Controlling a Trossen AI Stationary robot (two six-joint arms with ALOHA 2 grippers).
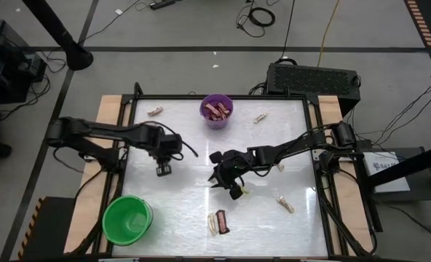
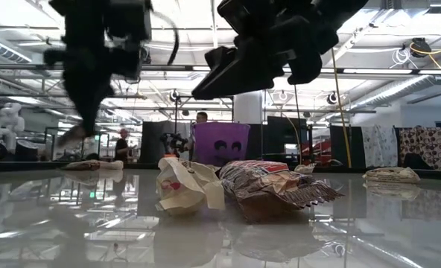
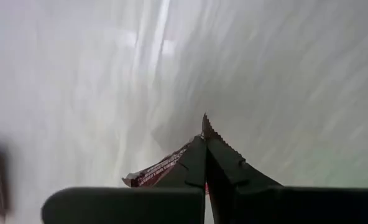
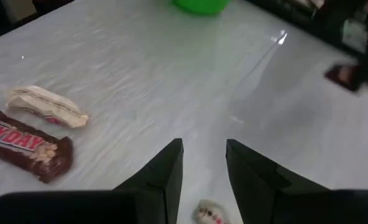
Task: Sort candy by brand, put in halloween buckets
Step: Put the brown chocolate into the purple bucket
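Your purple bucket (image 1: pixel 216 111), upper centre, holds maroon bars (image 1: pixel 217 110); green bucket (image 1: pixel 127 219), lower left, shows none. Left hand (image 1: pixel 164 169) grips a bar; right hand (image 1: pixel 228 183) narrowly open.

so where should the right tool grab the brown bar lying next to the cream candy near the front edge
Across the short width of the brown bar, at mid-length, coming straight down. It lies flat with its long sides exposed. The cream candy sits close along one side, so a finger must slip between them.

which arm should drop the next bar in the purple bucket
Left. Its end effector is already shut on a maroon bar over the left-middle of the table. The right end effector is open and empty over a cream candy.
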